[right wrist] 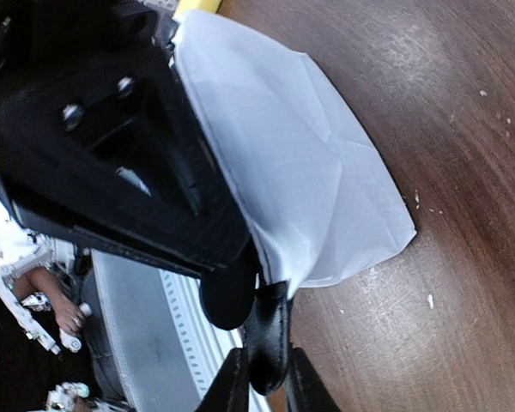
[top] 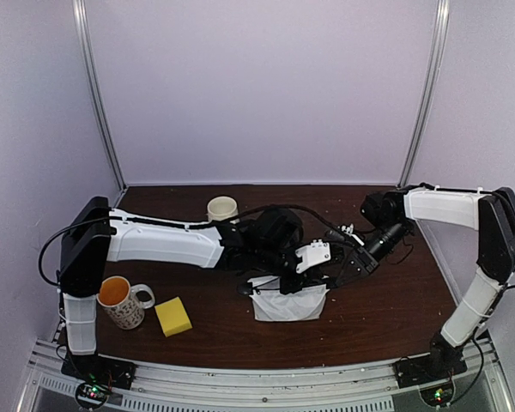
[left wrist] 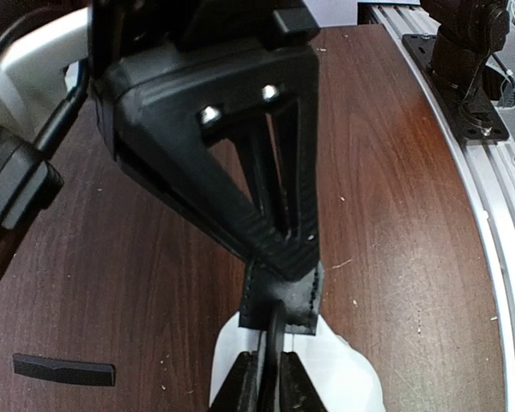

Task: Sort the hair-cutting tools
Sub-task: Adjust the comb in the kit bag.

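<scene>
In the left wrist view, the left end effector [left wrist: 277, 311] is clenched on the white pouch [left wrist: 336, 379], with the pouch's thin black zipper pull pinched between its fingers. One comb [left wrist: 64, 369] lies flat on the bare tabletop [left wrist: 395, 215]. It is well apart from the fingers and clear of the pouch, on the side away from the rail [left wrist: 498, 215] along the near edge. Nothing grips it.

In the right wrist view, the right end effector [right wrist: 259, 326] looks clenched on the pouch's right end, where a dark tab or corner sits between its fingers. The pouch spreads out creased beside it, and nothing bulges under the cloth. No cutting tool shows in this view.

From above, both arms meet over the pouch, which lies near the middle of the tabletop toward the near edge. Near the left corner of that edge stand a yellow sponge [top: 173, 316] and a mug [top: 124, 302]. A pale cup [top: 223, 209] stands toward the far edge. The arms hide the wood around the pouch, so the scissors, the clipper and the second comb cannot be made out.

My reading is that sorting has barely begun. The pouch is only being held at its right end and by its zipper pull, apparently to be opened. One comb is plainly outside it, and every tool I can account for is yet to be placed.
</scene>
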`<state>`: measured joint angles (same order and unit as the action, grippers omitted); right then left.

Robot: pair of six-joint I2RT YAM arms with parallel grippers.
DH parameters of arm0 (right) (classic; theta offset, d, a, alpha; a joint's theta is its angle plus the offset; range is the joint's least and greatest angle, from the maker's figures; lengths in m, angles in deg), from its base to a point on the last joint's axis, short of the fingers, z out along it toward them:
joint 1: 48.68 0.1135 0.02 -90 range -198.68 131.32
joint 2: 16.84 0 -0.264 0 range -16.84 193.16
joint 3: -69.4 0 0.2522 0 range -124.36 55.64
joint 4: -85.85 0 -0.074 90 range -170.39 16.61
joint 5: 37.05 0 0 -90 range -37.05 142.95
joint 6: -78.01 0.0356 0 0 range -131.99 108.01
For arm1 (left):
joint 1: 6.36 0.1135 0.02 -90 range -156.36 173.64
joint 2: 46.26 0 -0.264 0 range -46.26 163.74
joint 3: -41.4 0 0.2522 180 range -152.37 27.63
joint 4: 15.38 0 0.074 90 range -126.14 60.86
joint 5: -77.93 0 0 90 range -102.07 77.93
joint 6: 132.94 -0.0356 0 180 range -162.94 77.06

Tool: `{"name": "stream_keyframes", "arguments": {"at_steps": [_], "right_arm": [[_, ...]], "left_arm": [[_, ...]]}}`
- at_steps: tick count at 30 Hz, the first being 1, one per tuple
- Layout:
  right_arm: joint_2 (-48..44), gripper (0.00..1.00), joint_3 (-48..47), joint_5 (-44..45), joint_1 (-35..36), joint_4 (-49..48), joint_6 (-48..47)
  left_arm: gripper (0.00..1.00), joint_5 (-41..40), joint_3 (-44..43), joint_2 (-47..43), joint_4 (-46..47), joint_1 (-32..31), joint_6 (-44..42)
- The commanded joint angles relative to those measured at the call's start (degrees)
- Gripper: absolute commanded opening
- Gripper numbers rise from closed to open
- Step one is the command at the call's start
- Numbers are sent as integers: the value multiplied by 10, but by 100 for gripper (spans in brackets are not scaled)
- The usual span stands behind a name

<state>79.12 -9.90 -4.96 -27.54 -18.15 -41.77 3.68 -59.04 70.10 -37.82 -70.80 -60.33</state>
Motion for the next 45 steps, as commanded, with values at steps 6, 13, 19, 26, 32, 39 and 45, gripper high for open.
{"name": "stream_keyframes", "arguments": {"at_steps": [6, 13, 19, 26, 32, 39, 45], "right_arm": [[5, 5, -17, -32, -8, 28, -20], [16, 4, -23, -47, -14, 44, -36], [14, 1, -25, -67, -29, 72, -59], [21, 0, -37, -92, -45, 123, -112], [35, 0, -48, -110, -44, 168, -159], [33, 0, -53, -110, -45, 194, -191], [8, 0, -38, -91, -46, 121, -111]], "left_arm": [[4, -9, -26, 10, -18, 4, 11], [0, -10, -42, 18, -34, 5, 11], [0, -31, -32, -13, -81, 5, -7], [0, -46, -16, -9, -106, 5, -17], [0, -71, -55, 19, -117, 5, -8], [27, -90, -72, 9, -131, 5, 20], [33, -59, -13, -70, -103, 5, 28]]}}
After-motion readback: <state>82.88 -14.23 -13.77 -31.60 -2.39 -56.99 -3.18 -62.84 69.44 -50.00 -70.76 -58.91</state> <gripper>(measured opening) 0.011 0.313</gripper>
